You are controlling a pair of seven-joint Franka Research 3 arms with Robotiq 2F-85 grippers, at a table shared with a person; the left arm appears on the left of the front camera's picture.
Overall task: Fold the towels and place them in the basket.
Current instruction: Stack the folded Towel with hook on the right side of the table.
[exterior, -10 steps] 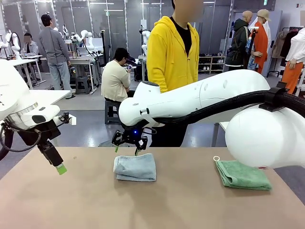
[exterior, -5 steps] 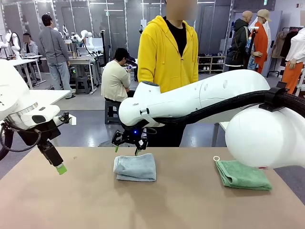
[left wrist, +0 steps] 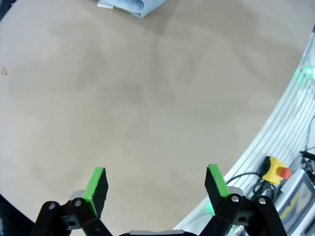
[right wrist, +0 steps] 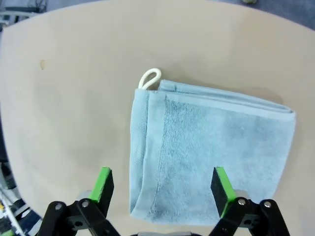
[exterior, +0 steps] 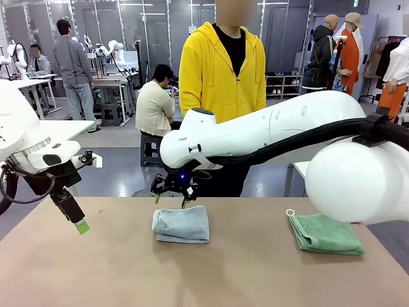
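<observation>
A folded pale grey-blue towel [exterior: 181, 224] lies in the middle of the table; the right wrist view shows this towel [right wrist: 206, 147] with a white loop at one corner. My right gripper [exterior: 170, 198] hovers open just above its far edge, and its jaws [right wrist: 160, 186] stand wide with nothing between them. A folded mint green towel [exterior: 324, 234] with a white loop rests at the table's right side. At the left, my left gripper [exterior: 78, 222] hangs open over bare table, and its green pads [left wrist: 96, 183] are empty. A corner of the blue towel [left wrist: 129, 6] peeks in at the top there. The basket is out of view.
A person in a yellow hoodie [exterior: 222, 73] stands at the far side of the table [exterior: 211, 275]. My right arm [exterior: 268, 134] stretches across the middle from the right. A yellow box with a red button [left wrist: 276, 170] sits off the table edge.
The person in yellow has shifted to the left behind the table. My left arm and both towels have stayed where they were, and my right arm has just begun to move.
</observation>
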